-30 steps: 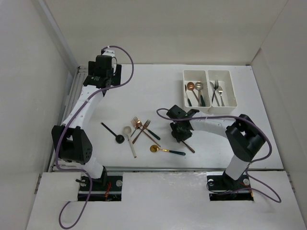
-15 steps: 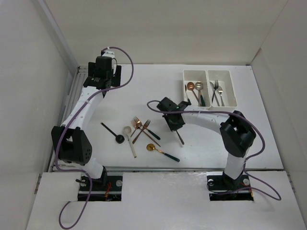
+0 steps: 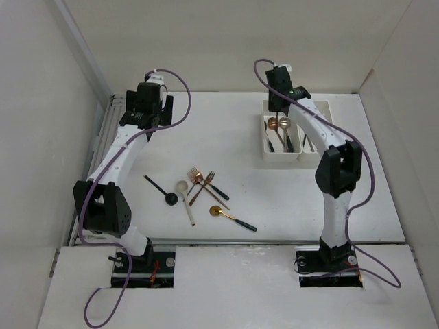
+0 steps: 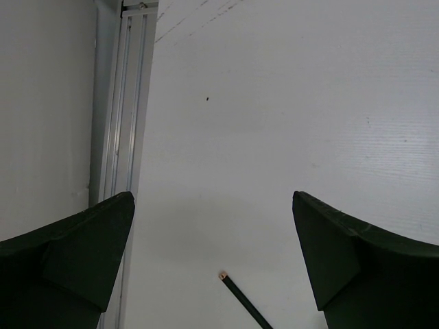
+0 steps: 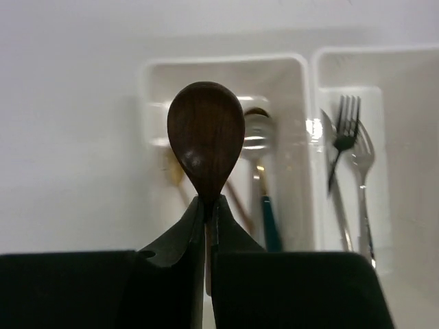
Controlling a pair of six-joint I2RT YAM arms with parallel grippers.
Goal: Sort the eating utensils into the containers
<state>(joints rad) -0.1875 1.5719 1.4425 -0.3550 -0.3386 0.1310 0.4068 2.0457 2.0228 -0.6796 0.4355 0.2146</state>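
Top: your R gripper hangs over the left of two joined white plastic bins; loose spoons and forks lie mid-table. L wrist: your L gripper is spread wide over the tabletop. R wrist: fingers pinch a dark-brown wooden spoon above that bin

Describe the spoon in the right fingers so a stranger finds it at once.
Find the two white bins at the table's far right. Over the left bin, the right arm's fingers pinch one spoon. Only it is dark brown wood; those below are shiny metal.
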